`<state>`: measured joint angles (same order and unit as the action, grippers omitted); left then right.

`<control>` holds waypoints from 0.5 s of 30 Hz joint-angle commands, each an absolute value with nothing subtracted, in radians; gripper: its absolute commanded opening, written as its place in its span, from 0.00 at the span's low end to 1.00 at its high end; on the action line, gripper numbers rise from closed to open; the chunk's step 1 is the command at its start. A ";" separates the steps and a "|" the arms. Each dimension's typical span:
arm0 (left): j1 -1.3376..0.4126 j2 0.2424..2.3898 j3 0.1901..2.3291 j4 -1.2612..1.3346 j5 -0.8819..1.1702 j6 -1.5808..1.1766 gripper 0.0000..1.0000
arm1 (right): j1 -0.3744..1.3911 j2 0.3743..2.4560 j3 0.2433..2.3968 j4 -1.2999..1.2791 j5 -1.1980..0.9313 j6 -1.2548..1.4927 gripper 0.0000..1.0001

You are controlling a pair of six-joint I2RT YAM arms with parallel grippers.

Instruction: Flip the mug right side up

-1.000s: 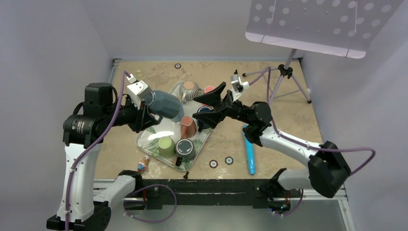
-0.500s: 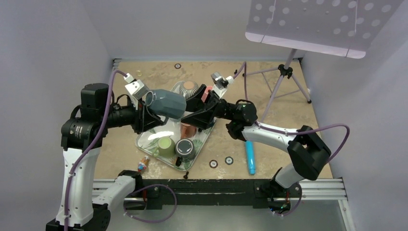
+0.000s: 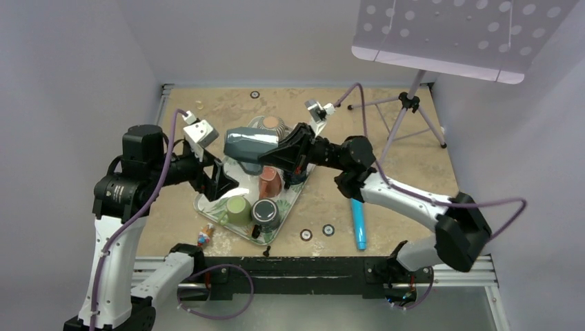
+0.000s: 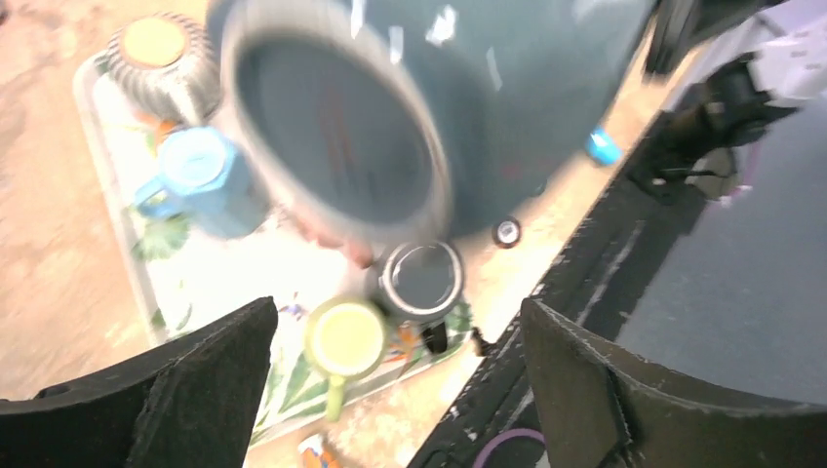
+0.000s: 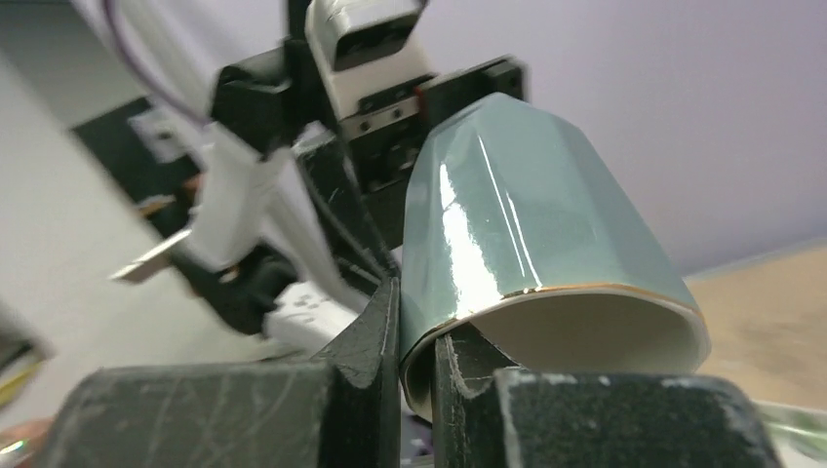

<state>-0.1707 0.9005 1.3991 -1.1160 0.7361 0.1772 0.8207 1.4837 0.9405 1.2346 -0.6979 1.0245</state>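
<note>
**Mug changes hands above the tray**

Passed across within the last second, the teal-grey faceted ceramic mug point(image 3: 250, 145) with a gold-edged rim has left the left gripper point(image 4: 395, 314). That gripper's jaws have swung wide apart and now hold nothing. The mug now sits in the right gripper point(image 5: 414, 343), which has clamped down on it. The right gripper's two black fingers point(image 5: 363, 336) pinch the mug's wall at the rim, one inside the mouth and one outside.

The mug hangs in the air on its side between the two arms, over the far half of the leaf-patterned rectangular tray point(image 3: 214, 207). Its wide mouth points toward the right arm and its narrower end toward the left wrist, where it shows blurred and close to the camera. The left gripper sits just beside that end, lower down over the tray's left part, its fingers clear of the mug.

Below, on the tray, sit a lime-green mug point(image 3: 238, 207), a dark round cup point(image 3: 265, 212), a copper-coloured cup point(image 3: 270, 182), a ribbed grey cup point(image 3: 272, 125) and a blue mug point(image 4: 200, 180). A long blue object lies on the sandy tabletop point(image 3: 414, 165) to the right of the tray.
</note>
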 commanded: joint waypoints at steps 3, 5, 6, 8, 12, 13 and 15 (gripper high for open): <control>-0.172 0.816 1.342 -1.122 0.414 0.257 1.00 | 0.787 1.178 1.100 0.238 -0.268 0.318 0.00; -0.172 0.820 1.328 -1.147 0.354 0.287 1.00 | 0.785 1.165 1.170 -0.006 -0.122 0.205 0.00; -0.172 0.827 1.319 -1.160 0.334 0.315 1.00 | 0.784 1.176 1.230 -0.141 -0.042 0.167 0.00; -0.172 0.844 1.293 -1.187 0.305 0.359 1.00 | 0.781 1.221 1.305 -0.346 0.088 0.129 0.00; -0.173 0.870 1.217 -1.238 0.325 0.461 0.92 | 0.729 1.323 1.378 -0.586 0.198 0.116 0.00; -0.175 0.873 1.196 -1.250 0.342 0.483 0.89 | 0.700 1.351 1.385 -0.624 0.203 0.123 0.00; -0.184 0.871 1.146 -1.259 0.359 0.526 0.82 | 0.645 1.401 1.398 -0.687 0.193 0.132 0.00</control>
<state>-0.1715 0.8627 1.2194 -1.2034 0.3550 0.3965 0.7303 1.3228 1.3460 -0.4004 0.0582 0.1989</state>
